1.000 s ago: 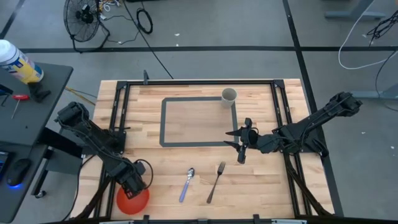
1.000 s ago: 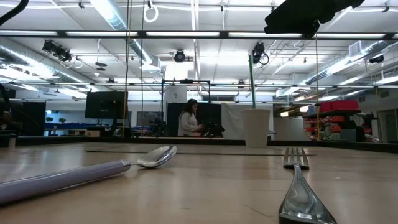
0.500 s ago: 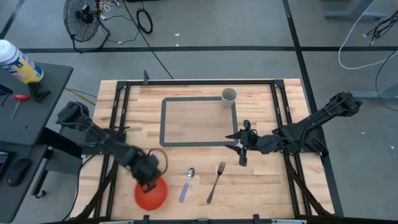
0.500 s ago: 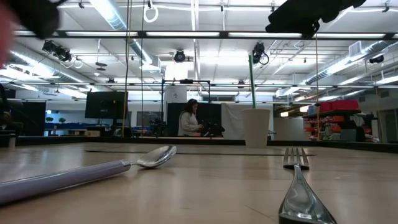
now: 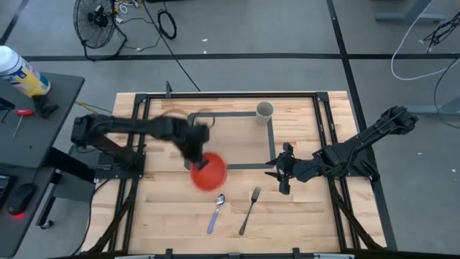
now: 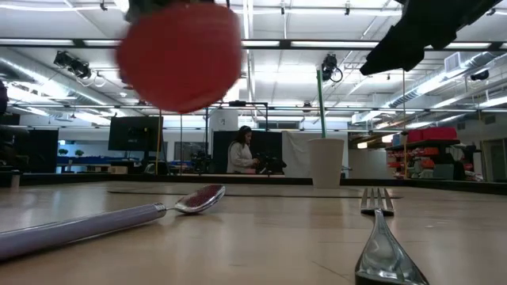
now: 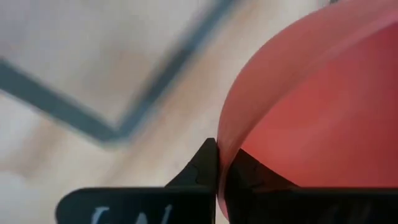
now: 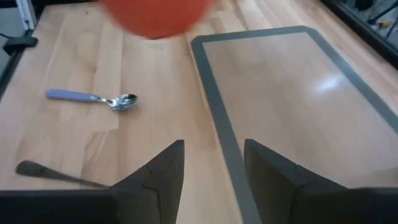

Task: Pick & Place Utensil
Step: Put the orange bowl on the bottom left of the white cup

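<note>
On my left side, the left hand (image 5: 195, 152) is up off the surface (image 5: 172, 216), its two fingers (image 7: 202, 171) pinched together on the rim of the red plate (image 5: 209, 172). From the low camera the plate (image 6: 179, 54) hangs in the air above the spoon. From overhead it sits over the near-left corner of the grey tape rectangle (image 5: 231, 140).

Near of the plate, the spoon (image 5: 215, 211) with the lilac handle lies flat on the wood, bowl pointing far. Just to its right lies the fork (image 5: 249, 209), tines pointing far, apart from the spoon.

At the rectangle's far-right corner stands a pale cup (image 5: 265, 111), upright.

On my right, the right hand (image 5: 281, 173) hovers at the near-right corner of the tape, fingers (image 8: 163, 172) spread apart and holding nothing, a little far of the fork.
</note>
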Motion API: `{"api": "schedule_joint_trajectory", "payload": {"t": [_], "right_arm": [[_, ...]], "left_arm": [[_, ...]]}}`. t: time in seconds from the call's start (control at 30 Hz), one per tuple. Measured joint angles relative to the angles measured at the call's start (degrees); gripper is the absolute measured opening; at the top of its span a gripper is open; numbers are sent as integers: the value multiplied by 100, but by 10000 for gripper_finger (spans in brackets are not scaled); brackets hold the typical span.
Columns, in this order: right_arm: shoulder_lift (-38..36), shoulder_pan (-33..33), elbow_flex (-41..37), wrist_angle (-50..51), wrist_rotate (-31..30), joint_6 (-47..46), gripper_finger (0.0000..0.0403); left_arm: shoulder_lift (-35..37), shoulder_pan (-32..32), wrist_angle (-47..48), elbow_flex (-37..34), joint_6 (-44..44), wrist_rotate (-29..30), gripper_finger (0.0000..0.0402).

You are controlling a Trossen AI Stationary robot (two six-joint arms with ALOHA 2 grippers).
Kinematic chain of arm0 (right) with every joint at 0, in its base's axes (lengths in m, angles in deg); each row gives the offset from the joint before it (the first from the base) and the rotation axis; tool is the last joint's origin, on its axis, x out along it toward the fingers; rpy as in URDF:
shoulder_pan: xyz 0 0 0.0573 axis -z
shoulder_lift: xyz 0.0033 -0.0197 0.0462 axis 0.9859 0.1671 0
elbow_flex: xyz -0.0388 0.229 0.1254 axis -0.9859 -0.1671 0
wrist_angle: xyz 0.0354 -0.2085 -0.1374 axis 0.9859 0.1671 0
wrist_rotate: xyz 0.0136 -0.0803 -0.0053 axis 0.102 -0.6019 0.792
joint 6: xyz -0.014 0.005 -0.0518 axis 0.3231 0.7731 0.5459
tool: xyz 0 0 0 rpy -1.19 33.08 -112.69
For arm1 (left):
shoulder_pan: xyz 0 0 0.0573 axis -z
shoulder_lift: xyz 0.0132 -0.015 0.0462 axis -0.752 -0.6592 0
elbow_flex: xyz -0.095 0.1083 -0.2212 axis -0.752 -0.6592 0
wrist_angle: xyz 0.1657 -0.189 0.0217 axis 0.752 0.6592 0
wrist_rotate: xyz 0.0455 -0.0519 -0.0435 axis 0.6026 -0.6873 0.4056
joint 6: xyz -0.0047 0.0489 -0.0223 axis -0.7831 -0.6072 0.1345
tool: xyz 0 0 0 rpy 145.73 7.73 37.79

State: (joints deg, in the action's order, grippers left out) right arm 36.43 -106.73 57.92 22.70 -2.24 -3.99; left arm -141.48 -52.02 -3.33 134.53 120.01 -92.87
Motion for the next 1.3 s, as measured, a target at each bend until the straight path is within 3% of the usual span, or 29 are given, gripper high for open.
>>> {"api": "schedule_joint_trajectory", "payload": {"t": [0.17, 0.33, 0.6, 0.9, 1.3], "right_arm": [[0, 0, -1, -8, 41, -20, 169], [0, 0, -1, -24, 41, -13, 169], [0, 0, -1, -27, 39, -17, 169], [0, -2, -1, -331, 39, 26, 169], [0, -2, -1, -352, 39, 26, 169]], "left_arm": [[-667, -857, 117, 778, -686, 94, 12], [-1662, -1327, 882, 1659, -1361, 174, 8], [-2751, -1945, 974, 2693, -1893, 257, 15], [-3473, -2324, 723, 2884, -1977, 207, 17], [-3509, -2348, 723, 2774, -1978, 225, 11]]}}
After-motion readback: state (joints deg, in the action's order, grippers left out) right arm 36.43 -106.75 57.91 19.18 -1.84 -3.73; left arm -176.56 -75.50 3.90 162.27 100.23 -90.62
